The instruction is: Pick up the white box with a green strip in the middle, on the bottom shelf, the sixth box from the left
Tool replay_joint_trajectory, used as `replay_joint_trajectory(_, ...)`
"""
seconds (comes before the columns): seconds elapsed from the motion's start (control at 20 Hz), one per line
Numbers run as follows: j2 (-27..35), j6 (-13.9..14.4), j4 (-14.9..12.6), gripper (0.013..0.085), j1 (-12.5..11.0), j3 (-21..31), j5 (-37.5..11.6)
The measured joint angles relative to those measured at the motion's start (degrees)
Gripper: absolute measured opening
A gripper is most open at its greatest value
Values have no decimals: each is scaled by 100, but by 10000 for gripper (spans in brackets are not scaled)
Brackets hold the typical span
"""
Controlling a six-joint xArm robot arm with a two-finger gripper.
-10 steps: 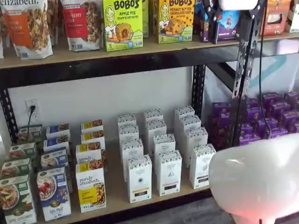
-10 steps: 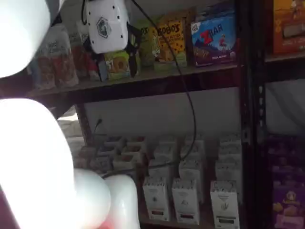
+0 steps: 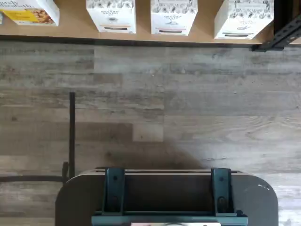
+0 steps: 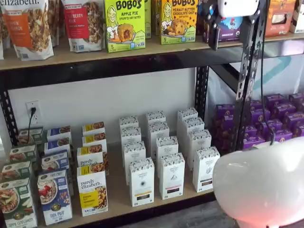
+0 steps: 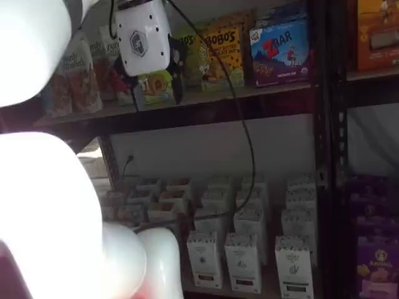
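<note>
Your white box [image 4: 205,168] stands upright, long axis vertical, in the lower middle-right of a shelf view. It is the rightmost carton of the front row on the bottom shelf [image 4: 118,190], with its printed face turned out to the front rail. In the other shelf view it sits at lower right [image 5: 293,265]. The wrist view [image 3: 243,19] shows its speckled top and front face at the board's front edge.

A matching white carton [image 4: 172,175] stands just beside it to the left with a slim gap, and more cartons [image 4: 198,142] line up behind it. Its right side is free up to the black upright [image 4: 247,71]. The robot's white arm [image 4: 261,185] bulks in the lower right.

The gripper [image 5: 156,87] hangs at upper left by the upper shelf, fingers spread apart and holding nothing.
</note>
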Motion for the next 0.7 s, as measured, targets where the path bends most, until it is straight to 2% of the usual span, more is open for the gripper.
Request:
replay_joint_trajectory(0.35,-112,-51,-63,850,-58,912,-894)
replay_joint_trajectory(0.7,-328,-403,-2,850,-444,1989,-1955)
